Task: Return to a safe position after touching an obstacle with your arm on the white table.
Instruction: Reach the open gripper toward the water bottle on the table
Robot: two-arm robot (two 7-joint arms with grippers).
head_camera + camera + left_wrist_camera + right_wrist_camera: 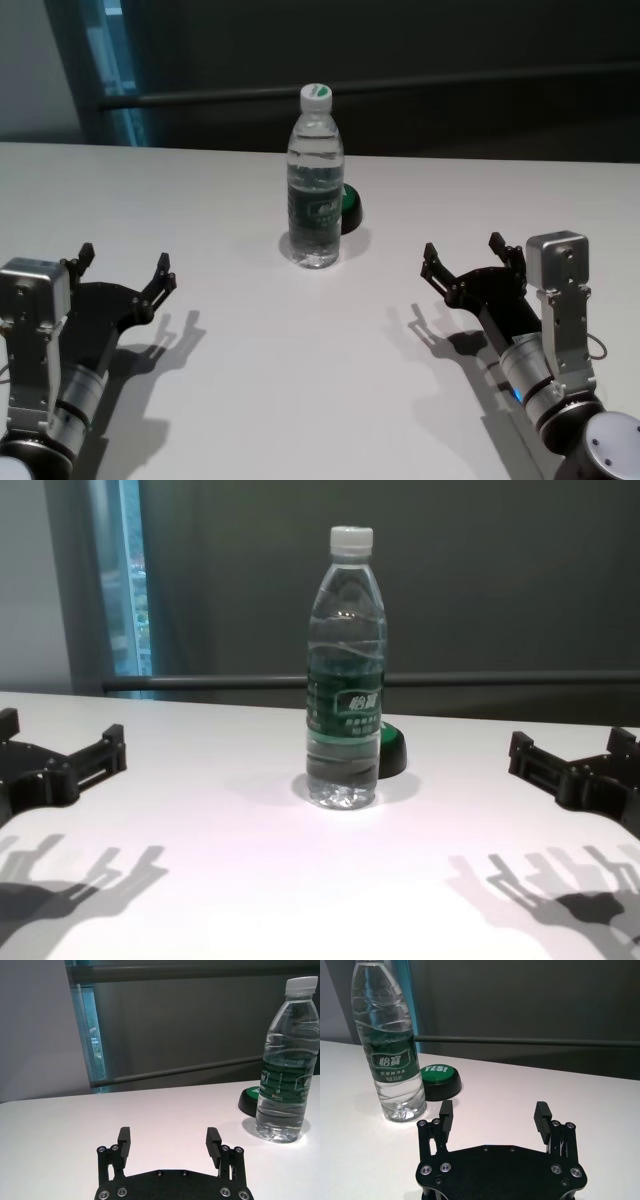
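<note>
The obstacle, a clear water bottle with a white cap and dark green label, stands upright mid-table; it also shows in the left wrist view, right wrist view and chest view. My left gripper is open and empty, low over the white table at the near left, well apart from the bottle. My right gripper is open and empty at the near right, also apart from it.
A low round green button on a black base sits just behind and right of the bottle. A dark wall with a horizontal rail runs behind the table's far edge.
</note>
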